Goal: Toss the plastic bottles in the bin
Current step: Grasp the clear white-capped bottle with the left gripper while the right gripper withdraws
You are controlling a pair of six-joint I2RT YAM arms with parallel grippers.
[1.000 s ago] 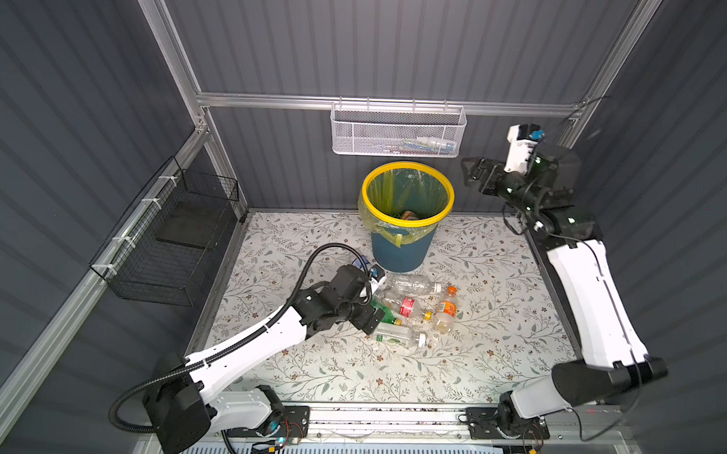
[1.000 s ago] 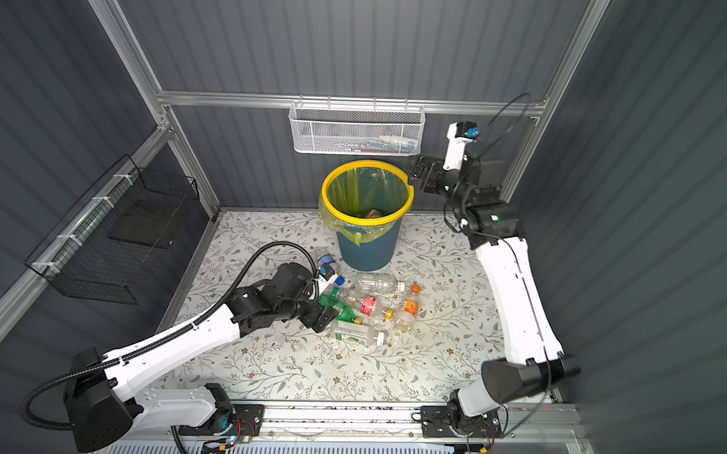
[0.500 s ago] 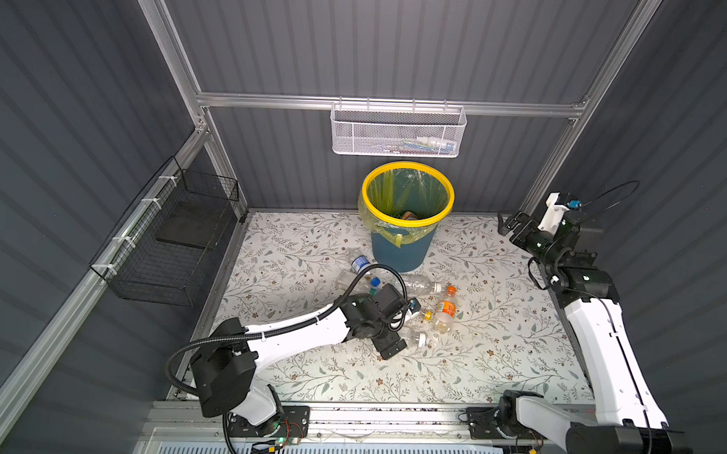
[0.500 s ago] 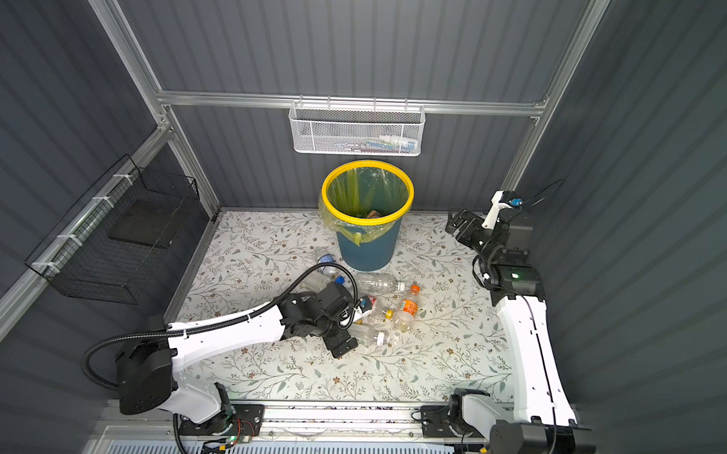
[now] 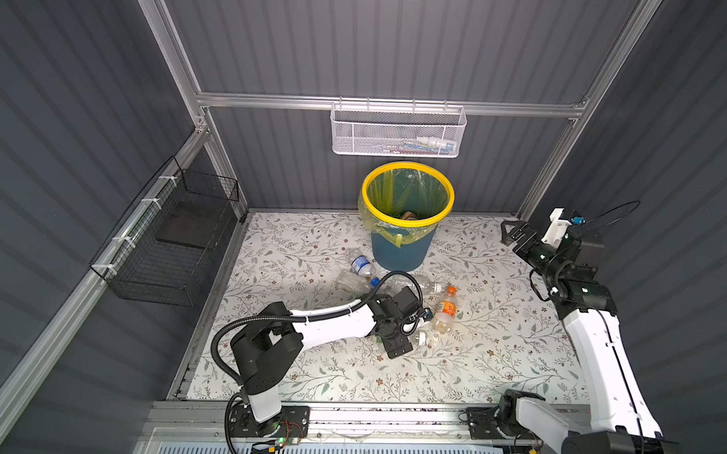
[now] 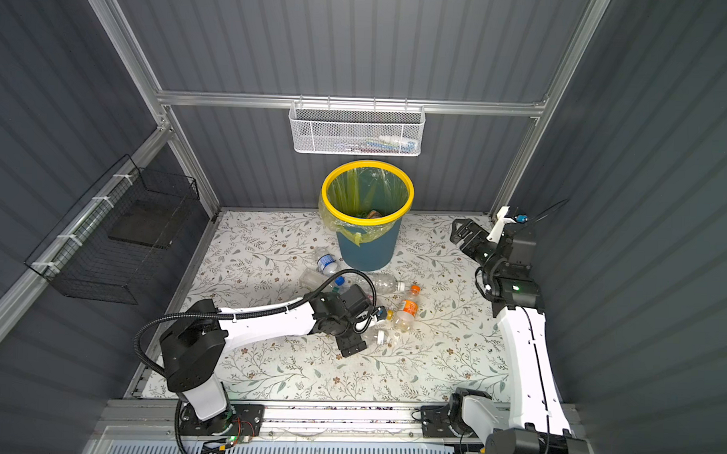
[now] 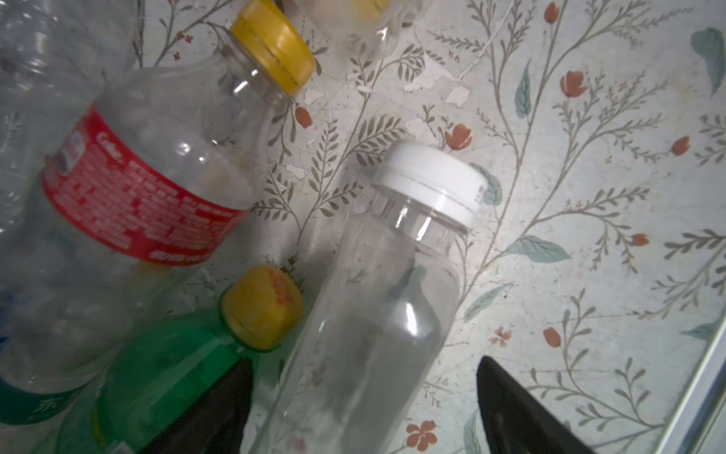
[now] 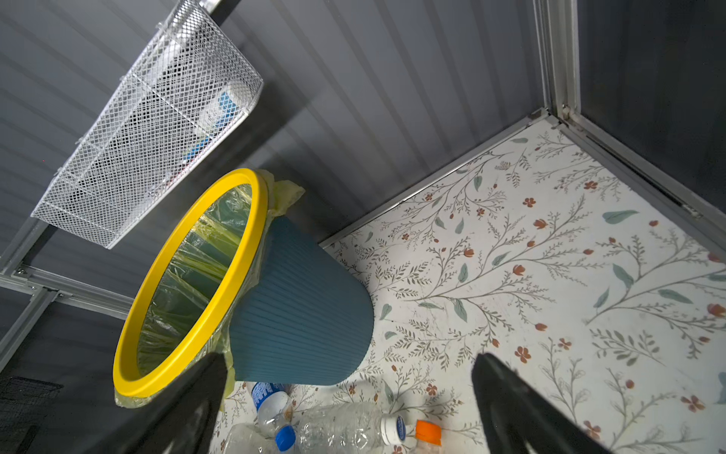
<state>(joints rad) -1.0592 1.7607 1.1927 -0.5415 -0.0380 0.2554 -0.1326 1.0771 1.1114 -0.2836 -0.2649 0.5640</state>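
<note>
Bin (image 5: pixel 398 254), far centre, holds few items. Several plastic bottles (image 5: pixel 446 310) lie on tabletop (image 5: pixel 495 345) near it. Left tool (image 7: pixel 365 363) spread astride white-capped clear bottle (image 7: pixel 377 314), ungripped; right tool (image 8: pixel 351 359) spread, empty. Task judged mostly outstanding.

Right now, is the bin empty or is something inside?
Not empty: a brown thing lies at the bottom of the bin, inside its yellow bag.

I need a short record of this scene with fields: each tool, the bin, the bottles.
left tool: open, jaws either side of the white-capped clear bottle
right tool: open, empty, raised, facing the bin
bin: upright, something inside
plastic bottles: several lie on the floor before the bin
</note>
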